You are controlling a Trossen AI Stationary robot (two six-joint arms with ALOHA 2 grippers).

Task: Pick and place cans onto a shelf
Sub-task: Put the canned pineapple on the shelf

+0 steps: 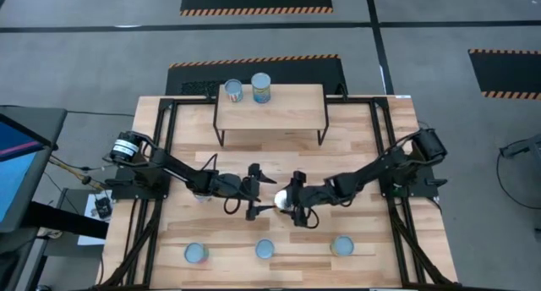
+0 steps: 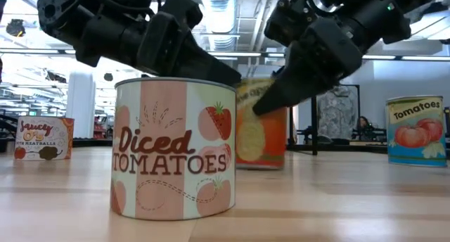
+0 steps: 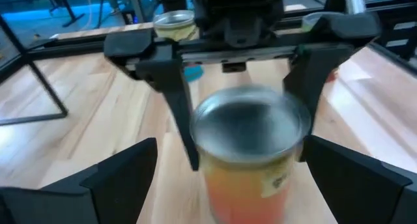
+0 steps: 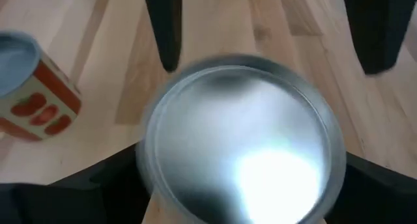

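An orange-labelled can (image 1: 283,200) with a shiny round top (image 4: 241,159) stands upright at the table's middle. My right gripper (image 1: 293,203) reaches in from the right and is open around it. My left gripper (image 1: 258,191) is wide open just left of the can. Its fingers (image 3: 124,178) stand on either side of the can, short of it and not touching. The shelf (image 1: 272,113) stands at the far middle on its black legs. Two cans (image 1: 234,90) (image 1: 261,87) rest on it by their bases. My right gripper is open around the orange can's side wall (image 3: 215,178) just below the top rim, one finger (image 3: 176,100) on each side. The fingers slant down from the table's right. The can is upright; in the low view its base (image 2: 260,164) looks level with the table.
Three cans stand along the near edge (image 1: 196,254) (image 1: 265,249) (image 1: 342,245); the middle one fills the low view (image 2: 174,150). Another can (image 1: 201,195) sits under my left arm. A tomato can (image 4: 32,87) stands near the orange can. Black rails (image 1: 161,147) frame the table.
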